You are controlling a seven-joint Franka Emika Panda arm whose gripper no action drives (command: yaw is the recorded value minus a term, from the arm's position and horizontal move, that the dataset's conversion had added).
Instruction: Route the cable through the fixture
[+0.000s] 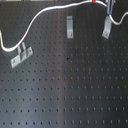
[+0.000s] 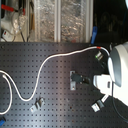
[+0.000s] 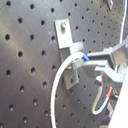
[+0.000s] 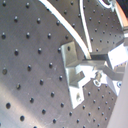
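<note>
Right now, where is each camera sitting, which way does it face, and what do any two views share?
First exterior view: above the perforated board, facing down; no arm visible.
Second exterior view: overhead; white arm at the second exterior view's right.
First wrist view: close on a bracket, cable, gripper.
Second wrist view: same bracket, nearer.
Both exterior views share the cable and brackets.
</note>
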